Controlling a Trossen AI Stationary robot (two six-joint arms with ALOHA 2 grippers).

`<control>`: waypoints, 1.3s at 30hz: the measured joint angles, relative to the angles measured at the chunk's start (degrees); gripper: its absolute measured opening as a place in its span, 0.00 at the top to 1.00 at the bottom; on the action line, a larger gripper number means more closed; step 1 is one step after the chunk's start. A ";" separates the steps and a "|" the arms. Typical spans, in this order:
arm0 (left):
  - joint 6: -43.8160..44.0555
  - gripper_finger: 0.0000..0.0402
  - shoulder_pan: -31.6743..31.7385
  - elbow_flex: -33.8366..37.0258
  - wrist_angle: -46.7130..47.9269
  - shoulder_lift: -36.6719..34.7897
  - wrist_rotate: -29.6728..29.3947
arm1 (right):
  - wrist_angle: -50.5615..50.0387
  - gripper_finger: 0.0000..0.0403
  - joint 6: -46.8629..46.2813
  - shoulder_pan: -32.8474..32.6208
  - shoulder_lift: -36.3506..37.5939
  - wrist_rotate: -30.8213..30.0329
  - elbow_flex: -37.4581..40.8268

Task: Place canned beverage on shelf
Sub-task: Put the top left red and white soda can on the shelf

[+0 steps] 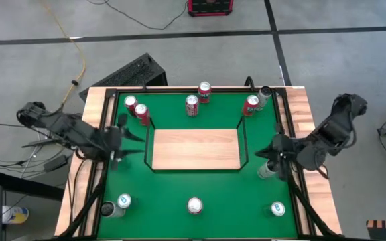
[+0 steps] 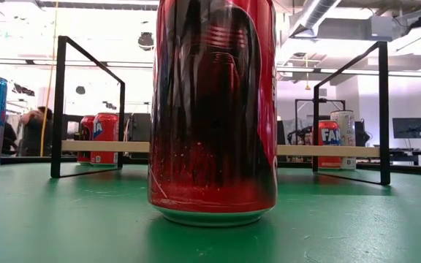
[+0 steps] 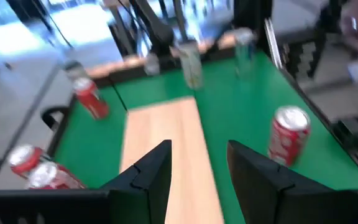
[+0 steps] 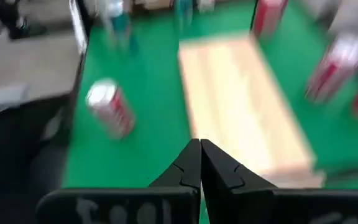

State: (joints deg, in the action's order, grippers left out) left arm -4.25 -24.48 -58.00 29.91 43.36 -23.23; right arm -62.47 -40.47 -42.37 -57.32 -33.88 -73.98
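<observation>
Two dark arms flank the green-topped table (image 1: pixel 193 184), one at each short side of the flat light-wood shelf (image 1: pixel 195 148) with thin black wire rails, which lies at the table's middle; we see nothing standing on its board.

Our left gripper (image 1: pixel 127 138) hangs over the table's left edge, just beside the shelf's left rail; in the left wrist view its two dark fingers (image 3: pixel 153 176) stand a moderate way apart with nothing between them, pointing along the board.

Our right gripper (image 1: pixel 268 150) sits just off the shelf's right rail; the right wrist view shows its fingertips (image 4: pixel 199 163) pressed together, empty; a silver can (image 1: pixel 266 171) stands just beside it on the green.

Five red cans stand along the far edge: a pair at the left (image 1: pixel 137 109), one (image 1: pixel 191 105) near the middle with another (image 1: pixel 204 92) just behind it, and one (image 1: pixel 250 105) at the right, with a silver can (image 1: pixel 265 92) near it at the corner; four more cans line the near edge, two at the left (image 1: pixel 123 201), one at the centre (image 1: pixel 194 206) and one at the right (image 1: pixel 277 209).

In the low view the centre one shows as a dark red can (image 2: pixel 212 109) filling the frame, upright, with the shelf behind it.
</observation>
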 joint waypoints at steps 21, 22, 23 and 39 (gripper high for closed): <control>-9.70 0.65 2.59 20.09 -18.35 -16.73 4.89 | -27.58 0.87 -46.69 3.44 -8.33 22.10 -4.95; -9.71 0.65 2.58 20.09 -18.27 -16.73 4.96 | -27.53 0.86 -46.71 3.71 -8.40 22.30 -4.19; -9.68 0.65 2.58 20.09 -18.06 -16.74 4.98 | -27.59 0.84 -46.71 3.97 -8.61 22.88 -3.61; -12.64 0.65 4.54 20.09 -20.48 -11.24 4.77 | -27.53 0.66 -50.18 2.49 -10.10 29.50 -3.10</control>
State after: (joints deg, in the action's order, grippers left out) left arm -16.88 -19.94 -37.91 9.43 32.12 -18.46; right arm -90.00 -90.65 -39.88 -67.42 -4.38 -77.08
